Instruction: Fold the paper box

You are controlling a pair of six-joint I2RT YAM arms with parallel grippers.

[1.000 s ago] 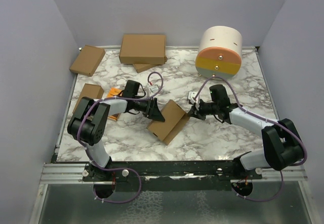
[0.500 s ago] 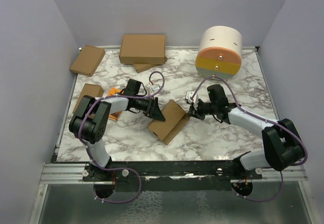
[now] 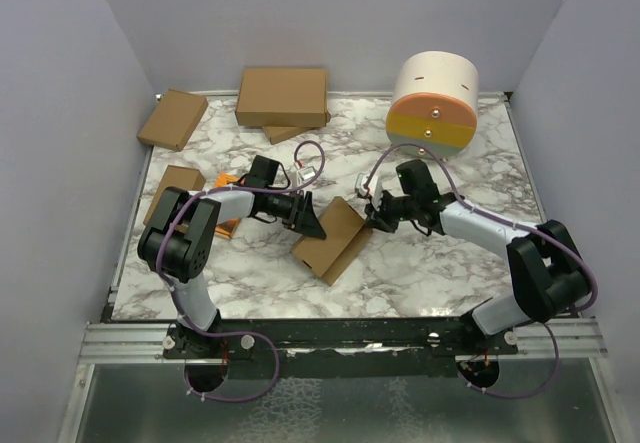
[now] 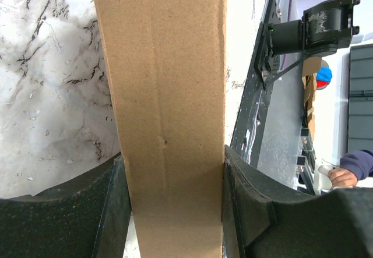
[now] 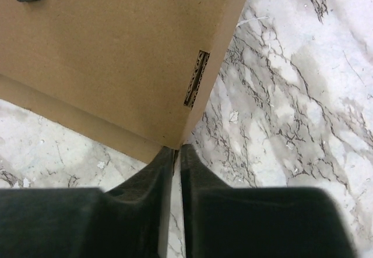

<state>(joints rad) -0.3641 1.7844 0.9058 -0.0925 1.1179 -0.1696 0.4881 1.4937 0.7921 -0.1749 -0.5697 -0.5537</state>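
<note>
Two robot arms flanked a small paper box [image 3: 333,238] near the middle of a marble bench [image 3: 430,263].
The left tool [image 3: 312,225] clamped the box across its narrow width, hiding its near end. The right tool [image 3: 375,218], fingers almost together, touched the box's corner beside a slot [image 5: 196,87]; whether it pinched card was unclear. Both arms reached inward, low.

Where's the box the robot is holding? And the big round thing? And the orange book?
paper box [image 3: 335,235]: top view, brown upper face.
round container [image 3: 435,81]: top view, white upper part.
orange booklet [image 3: 227,181]: top view, its visible corner.
</note>
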